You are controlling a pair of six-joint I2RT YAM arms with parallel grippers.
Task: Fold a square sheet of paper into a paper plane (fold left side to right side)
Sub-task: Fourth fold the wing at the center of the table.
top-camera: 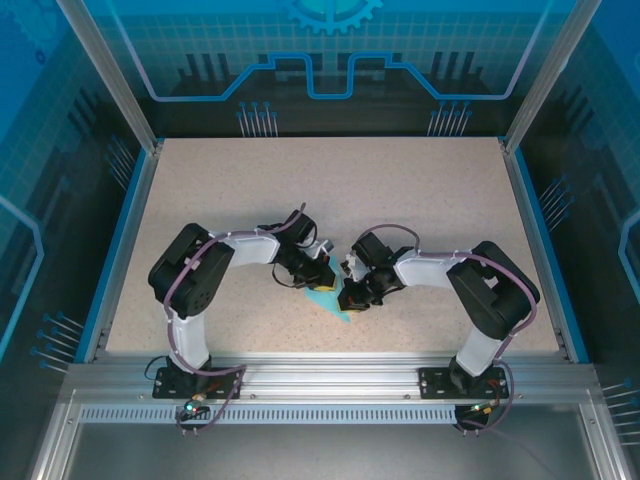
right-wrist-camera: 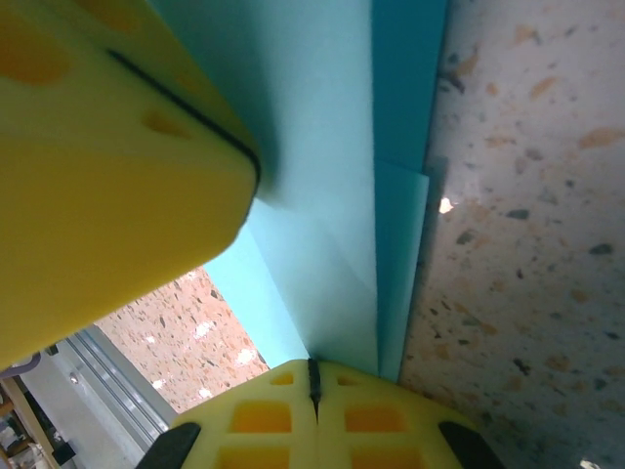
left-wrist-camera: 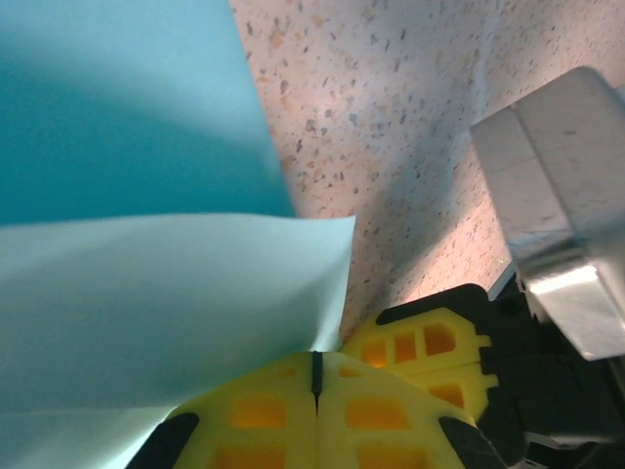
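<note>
Light-blue sheet of paper (top-camera: 331,302) sits mid-tabletop (top-camera: 300,190), between the 2 hands, doubled into layers with 1 flap lifted. Left hand (left-wrist-camera: 315,376): fingers pressed together, flap edge running into the seam, so I read it as pinching the flap to carry it across. Right hand (right-wrist-camera: 313,376): pressed together too, pinching the layered edge where the creases converge, probably anchoring. Hands are just beside each other, so there is a risk of skewing the crease.

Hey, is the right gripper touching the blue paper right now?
Touching. In the right wrist view, the right gripper has its jaws shut, and the light-blue paper runs straight into the seam between them, with no gap.
</note>
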